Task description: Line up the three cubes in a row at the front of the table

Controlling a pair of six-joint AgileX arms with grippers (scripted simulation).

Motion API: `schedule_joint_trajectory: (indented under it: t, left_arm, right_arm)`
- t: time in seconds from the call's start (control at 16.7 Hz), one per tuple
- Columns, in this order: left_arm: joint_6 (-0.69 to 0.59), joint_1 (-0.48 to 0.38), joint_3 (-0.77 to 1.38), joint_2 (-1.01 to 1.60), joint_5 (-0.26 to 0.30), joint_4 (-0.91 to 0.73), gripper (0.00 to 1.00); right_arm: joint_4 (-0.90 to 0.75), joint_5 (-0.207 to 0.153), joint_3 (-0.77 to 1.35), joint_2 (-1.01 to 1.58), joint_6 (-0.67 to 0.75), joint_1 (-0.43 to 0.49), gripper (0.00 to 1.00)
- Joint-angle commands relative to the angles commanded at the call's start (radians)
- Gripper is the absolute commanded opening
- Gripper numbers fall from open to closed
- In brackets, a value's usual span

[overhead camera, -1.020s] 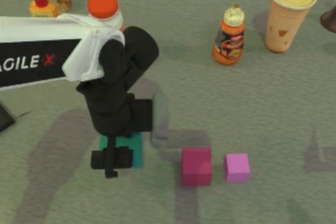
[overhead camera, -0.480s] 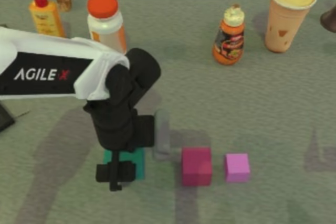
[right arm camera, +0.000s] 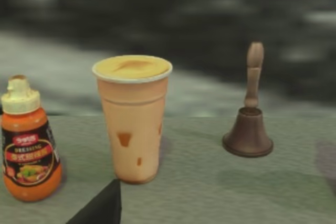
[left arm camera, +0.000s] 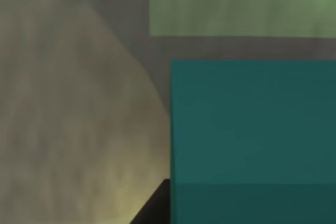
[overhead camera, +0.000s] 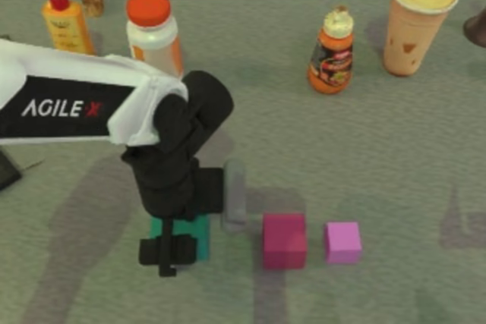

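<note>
The large teal cube (overhead camera: 194,228) sits at the table's front, left of the dark magenta cube (overhead camera: 285,240) and the small light pink cube (overhead camera: 342,242), and roughly in line with them. My left gripper (overhead camera: 171,246) is over the teal cube, shut on it, and the arm hides most of it. In the left wrist view the teal cube (left arm camera: 252,140) fills the lower right of the frame, with one black fingertip (left arm camera: 156,208) against its side. My right arm is out of the top view. Its wrist view shows one dark fingertip (right arm camera: 102,205) set far to the side, so that gripper is open and holds nothing.
Along the back of the table (overhead camera: 395,149) stand a yellow pump bottle (overhead camera: 64,20), an orange-capped jar (overhead camera: 154,32), an orange dressing bottle (overhead camera: 331,52) and a tall cup (overhead camera: 419,20). A brown bell (right arm camera: 248,132) stands at the back right.
My left arm carried the teal cube toward the front of the table. It has hardly moved over the last half second. The magenta and pink cubes stayed put.
</note>
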Motion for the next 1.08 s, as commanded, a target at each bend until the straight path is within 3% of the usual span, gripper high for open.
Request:
schedule_joint_trajectory:
  t: [0.24, 0.3, 0.84, 1.08]
  left_arm:
    - [0.000, 0.000, 0.000, 0.000, 0.000, 0.000, 0.98]
    - [0.000, 0.000, 0.000, 0.000, 0.000, 0.000, 1.00]
    - [0.001, 0.002, 0.003, -0.002, 0.000, -0.004, 1.00]
    - [0.001, 0.009, 0.071, -0.043, 0.000, -0.116, 1.00]
  right_arm:
    - [0.000, 0.000, 0.000, 0.000, 0.000, 0.000, 1.00]
    - [0.000, 0.000, 0.000, 0.000, 0.000, 0.000, 1.00]
    - [0.000, 0.000, 0.000, 0.000, 0.000, 0.000, 1.00]
    - [0.000, 0.000, 0.000, 0.000, 0.000, 0.000, 1.00]
